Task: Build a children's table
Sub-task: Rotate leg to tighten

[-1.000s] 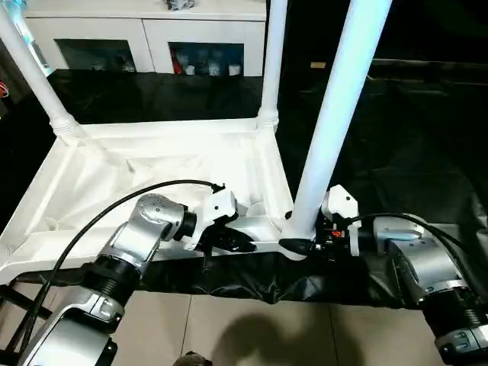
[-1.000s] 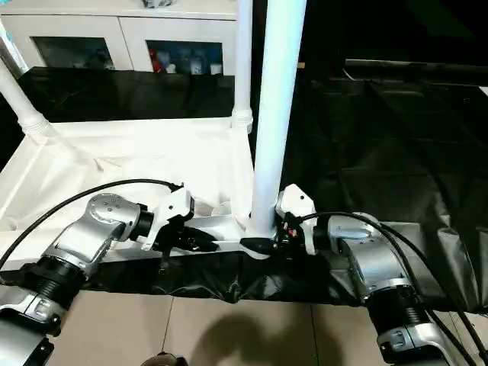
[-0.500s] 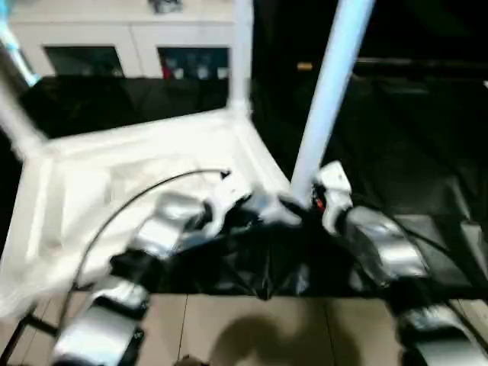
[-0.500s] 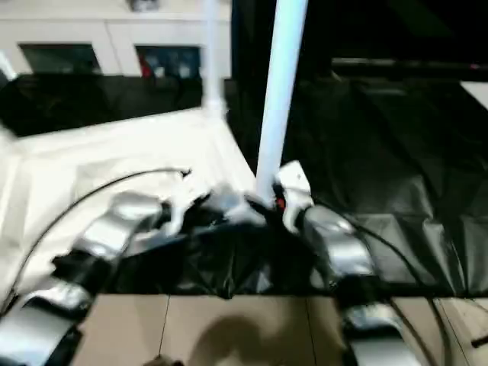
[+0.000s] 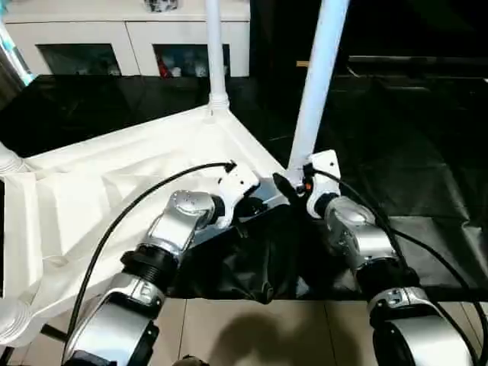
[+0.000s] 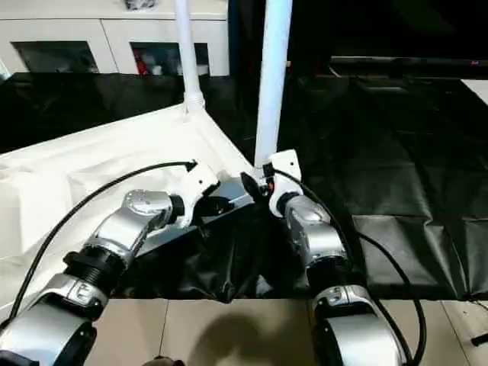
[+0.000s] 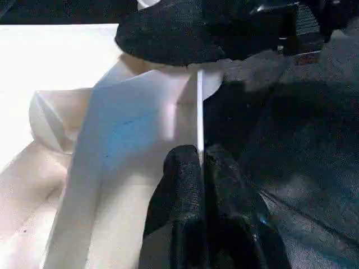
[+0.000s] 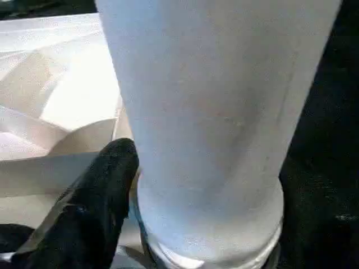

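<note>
black sheet (image 5: 427,152) (on floor) bears upturned table (image 5: 114,183)

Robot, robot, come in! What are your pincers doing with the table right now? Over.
Left pincer shut on tabletop rim. Right pincer around near leg at its socket. Tabletop upside down, legs up. Black sheet bunched underneath.

Silver forearms (image 5: 177,229) — black cables (image 5: 122,217), black fingers (image 7: 190,185).

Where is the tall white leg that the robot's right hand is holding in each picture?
Left eye view: the leg rises right of centre, its foot at the right gripper.
Right eye view: the same leg stands near the middle.
Left wrist view: I cannot make out the leg itself.
Right wrist view: the leg looms close.
Shared landmark: the tabletop, whose corner holds the leg.
</note>
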You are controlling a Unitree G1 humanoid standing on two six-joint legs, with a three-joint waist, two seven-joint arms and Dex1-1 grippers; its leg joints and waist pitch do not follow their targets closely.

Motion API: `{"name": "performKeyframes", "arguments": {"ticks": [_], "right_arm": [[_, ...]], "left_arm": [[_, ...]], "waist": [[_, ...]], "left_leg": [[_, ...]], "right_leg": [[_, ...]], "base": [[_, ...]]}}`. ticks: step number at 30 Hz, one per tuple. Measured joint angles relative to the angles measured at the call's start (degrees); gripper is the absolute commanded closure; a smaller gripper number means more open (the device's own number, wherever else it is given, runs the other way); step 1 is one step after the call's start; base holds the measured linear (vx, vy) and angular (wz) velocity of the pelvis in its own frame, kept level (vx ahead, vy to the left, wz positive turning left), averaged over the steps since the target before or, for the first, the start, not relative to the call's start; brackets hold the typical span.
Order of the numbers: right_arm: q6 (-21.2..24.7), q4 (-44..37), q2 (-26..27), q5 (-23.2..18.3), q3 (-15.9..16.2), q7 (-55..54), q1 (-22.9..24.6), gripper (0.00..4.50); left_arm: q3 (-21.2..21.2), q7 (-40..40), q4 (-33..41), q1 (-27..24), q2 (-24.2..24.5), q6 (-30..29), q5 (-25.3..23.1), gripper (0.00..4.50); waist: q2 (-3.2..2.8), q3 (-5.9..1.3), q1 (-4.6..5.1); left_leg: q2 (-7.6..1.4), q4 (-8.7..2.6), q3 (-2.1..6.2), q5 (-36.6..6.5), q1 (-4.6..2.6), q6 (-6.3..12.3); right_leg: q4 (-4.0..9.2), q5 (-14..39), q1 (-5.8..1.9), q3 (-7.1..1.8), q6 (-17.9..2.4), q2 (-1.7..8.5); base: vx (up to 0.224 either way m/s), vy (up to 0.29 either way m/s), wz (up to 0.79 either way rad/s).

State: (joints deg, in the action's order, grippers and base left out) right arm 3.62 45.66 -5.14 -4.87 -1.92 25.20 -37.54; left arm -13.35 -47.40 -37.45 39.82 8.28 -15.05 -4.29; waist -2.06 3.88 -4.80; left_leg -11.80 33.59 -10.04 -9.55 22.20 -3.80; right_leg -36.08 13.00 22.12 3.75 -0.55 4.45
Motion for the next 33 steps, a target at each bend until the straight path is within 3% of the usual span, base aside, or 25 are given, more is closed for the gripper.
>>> {"name": "performKeyframes", "arguments": {"ticks": [2,14,15,16,26,33], "right_arm": [[0.2,-0.9,-0.9,0.0,0.8,3.4,0.4,0.45],[3.8,-16.0,-14.0,-1.8,9.1,31.5,9.5,0.45],[4.3,-17.8,-15.4,-2.3,9.5,33.9,10.4,0.80],[4.7,-18.7,-16.1,-2.4,9.7,35.2,10.7,0.80],[5.2,-22.4,-18.8,-3.2,10.5,39.1,12.9,1.64],[6.5,-23.1,-17.9,-3.6,10.3,38.6,13.5,1.77]], "left_arm": [[-0.4,-2.9,1.3,-0.8,1.0,0.2,0.2,4.50],[-2.0,-19.1,3.4,-3.2,7.0,4.1,3.4,4.50],[-2.3,-20.7,3.4,-3.2,7.4,4.6,3.5,4.50],[-2.5,-21.7,3.4,-3.2,7.7,4.9,3.5,4.50],[-3.3,-26.1,2.9,-3.2,9.0,7.0,4.1,4.50],[-3.3,-26.1,2.7,-3.2,8.9,7.0,4.1,4.50]], "waist": [[-0.01,-0.01,-0.15],[-0.06,0.00,-1.23],[-0.05,0.01,-1.59],[-0.05,0.01,-1.74],[-0.05,0.00,-2.45],[-0.06,0.00,-2.66]], "left_leg": [[-0.01,-0.05,0.00,0.0,0.00,0.05],[-0.04,0.11,0.00,-0.1,0.03,-0.10],[-0.05,0.11,0.00,-0.1,0.04,-0.10],[-0.05,0.12,0.00,0.0,0.05,-0.09],[-0.05,0.20,0.00,0.0,0.08,-0.01],[-0.07,0.23,0.00,0.1,0.07,0.14]], "right_leg": [[0.00,0.0,0.02,0.02,0.0,0.00],[-0.07,0.0,-0.04,0.04,0.0,0.00],[-0.06,0.0,-0.04,0.05,0.0,0.00],[-0.06,0.0,-0.03,0.05,0.0,0.00],[-0.10,0.0,-0.03,0.05,0.0,0.01],[-0.15,0.0,-0.03,0.06,0.0,0.01]], "base": [[0.000,0.000,0.00],[0.000,0.000,0.00],[0.000,0.000,0.00],[0.000,0.000,0.00],[0.000,0.000,0.00],[0.000,0.000,0.00]]}}
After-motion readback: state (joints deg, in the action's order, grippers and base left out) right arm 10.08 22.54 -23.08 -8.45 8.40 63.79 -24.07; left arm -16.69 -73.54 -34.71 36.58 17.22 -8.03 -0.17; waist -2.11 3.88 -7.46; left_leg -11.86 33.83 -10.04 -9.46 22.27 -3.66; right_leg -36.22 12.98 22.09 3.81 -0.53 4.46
